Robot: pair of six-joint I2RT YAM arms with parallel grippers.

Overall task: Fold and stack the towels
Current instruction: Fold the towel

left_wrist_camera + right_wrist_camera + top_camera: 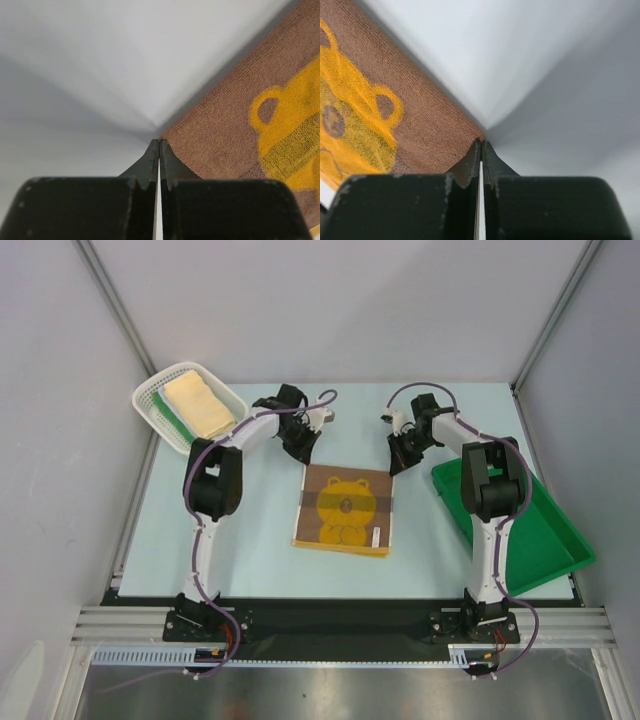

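Observation:
A brown towel with a yellow bear (345,508) lies flat in the middle of the table. My left gripper (304,458) is at its far left corner. In the left wrist view the jaws (159,142) are shut, with the tips pinching the towel's corner (235,130). My right gripper (397,464) is at the far right corner. In the right wrist view the jaws (481,144) are shut on that corner of the towel (420,125). Both corners sit low, at the table surface.
A white basket (150,400) at the back left holds folded yellow towels (198,405). A green tray (545,535) stands at the right edge, beside the right arm. Grey walls enclose the table at the back and sides.

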